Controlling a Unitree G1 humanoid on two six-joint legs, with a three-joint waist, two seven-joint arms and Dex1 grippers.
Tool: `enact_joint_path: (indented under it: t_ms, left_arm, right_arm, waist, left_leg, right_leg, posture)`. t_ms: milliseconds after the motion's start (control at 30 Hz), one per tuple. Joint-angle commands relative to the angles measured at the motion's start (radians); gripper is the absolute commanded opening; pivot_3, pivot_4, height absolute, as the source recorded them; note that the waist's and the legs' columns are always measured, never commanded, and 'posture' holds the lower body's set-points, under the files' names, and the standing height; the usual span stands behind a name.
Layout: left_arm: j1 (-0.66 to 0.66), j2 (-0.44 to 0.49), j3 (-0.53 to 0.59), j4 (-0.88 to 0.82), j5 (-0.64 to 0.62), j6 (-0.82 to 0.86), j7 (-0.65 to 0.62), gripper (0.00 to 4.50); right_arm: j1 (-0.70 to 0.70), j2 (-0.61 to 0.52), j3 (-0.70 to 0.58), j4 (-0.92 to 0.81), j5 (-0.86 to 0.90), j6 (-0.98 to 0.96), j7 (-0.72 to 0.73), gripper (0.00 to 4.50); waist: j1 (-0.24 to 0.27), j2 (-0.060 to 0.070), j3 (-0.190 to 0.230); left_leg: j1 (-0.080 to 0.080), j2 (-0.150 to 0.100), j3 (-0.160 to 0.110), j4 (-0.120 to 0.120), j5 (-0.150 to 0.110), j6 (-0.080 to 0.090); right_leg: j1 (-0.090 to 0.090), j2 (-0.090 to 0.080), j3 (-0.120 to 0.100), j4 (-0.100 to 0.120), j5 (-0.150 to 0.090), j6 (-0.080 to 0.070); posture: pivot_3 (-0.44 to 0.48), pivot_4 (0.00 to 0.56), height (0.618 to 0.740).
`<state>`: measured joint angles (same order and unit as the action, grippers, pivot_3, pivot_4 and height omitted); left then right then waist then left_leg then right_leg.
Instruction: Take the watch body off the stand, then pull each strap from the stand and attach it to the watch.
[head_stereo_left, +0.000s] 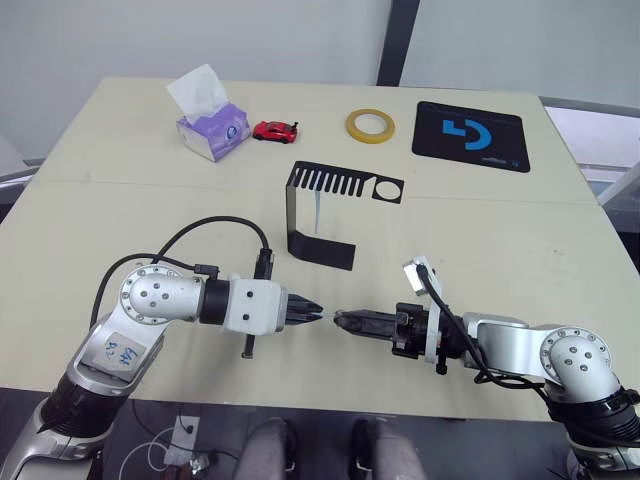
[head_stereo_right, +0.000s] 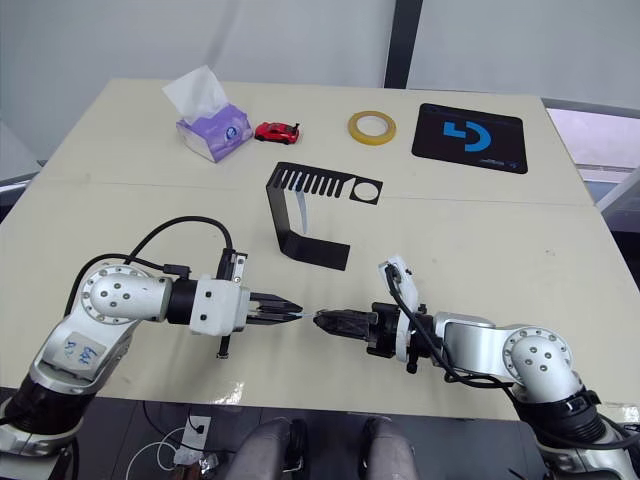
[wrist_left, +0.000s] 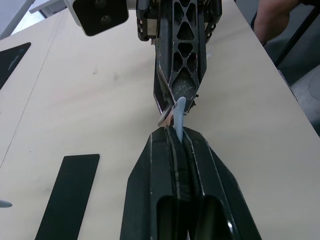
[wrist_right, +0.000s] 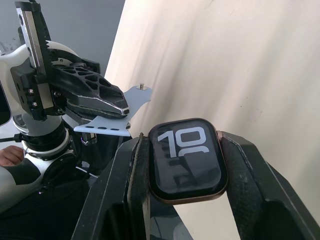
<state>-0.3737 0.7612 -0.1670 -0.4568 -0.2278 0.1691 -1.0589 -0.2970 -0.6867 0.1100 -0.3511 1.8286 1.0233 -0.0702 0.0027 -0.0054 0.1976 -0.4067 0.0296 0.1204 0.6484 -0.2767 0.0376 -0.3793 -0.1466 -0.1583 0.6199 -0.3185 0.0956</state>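
Black fingers of the right gripper (wrist_right: 182, 187) clench the watch body (wrist_right: 186, 160), while the left gripper (head_stereo_left: 308, 312) pinches a strap (wrist_right: 112, 116) just beside it. Both meet above bare table (head_stereo_left: 480, 230) near its front edge, the stand (head_stereo_left: 325, 210) well behind.

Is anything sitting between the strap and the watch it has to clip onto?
Nothing visible. The left hand holds the strap and the right hand holds the watch body, tips facing across a small open gap.

Left gripper (head_stereo_left: 312, 312) and right gripper (head_stereo_left: 345, 320) tip to tip, both clamped, forearms level, elbows out
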Motion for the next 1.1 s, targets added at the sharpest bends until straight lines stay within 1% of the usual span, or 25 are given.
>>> enact_joint_path:
  t_ms: [33,400,1100]
  left_arm:
    - [0.010,0.011,0.020,-0.017,0.011,-0.006,0.012,0.00]
    - [0.014,-0.001,-0.001,-0.016,0.028,0.000,0.024,0.00]
    - [0.053,-0.038,-0.019,0.007,0.069,-0.053,0.041,0.00]
  right_arm:
    - [0.003,0.006,-0.017,-0.018,0.022,-0.009,0.016,1.65]
    - [0.001,0.007,-0.016,-0.020,0.027,-0.010,0.014,1.65]
    - [0.001,0.008,-0.014,-0.025,0.029,-0.012,0.008,1.65]
  waist:
    - [0.000,0.000,0.000]
    - [0.000,0.000,0.000]
    - [0.001,0.000,0.000]
  left_leg:
    - [0.000,0.000,0.000,0.000,0.000,0.000]
    - [0.000,0.000,0.000,0.000,0.000,0.000]
    - [0.000,0.000,0.000,0.000,0.000,0.000]
  right_leg:
    - [0.000,0.000,0.000,0.000,0.000,0.000]
    - [0.000,0.000,0.000,0.000,0.000,0.000]
    - [0.000,0.000,0.000,0.000,0.000,0.000]
  posture:
    - [0.000,0.150,0.740]
    - [0.000,0.150,0.740]
    - [0.000,0.150,0.740]
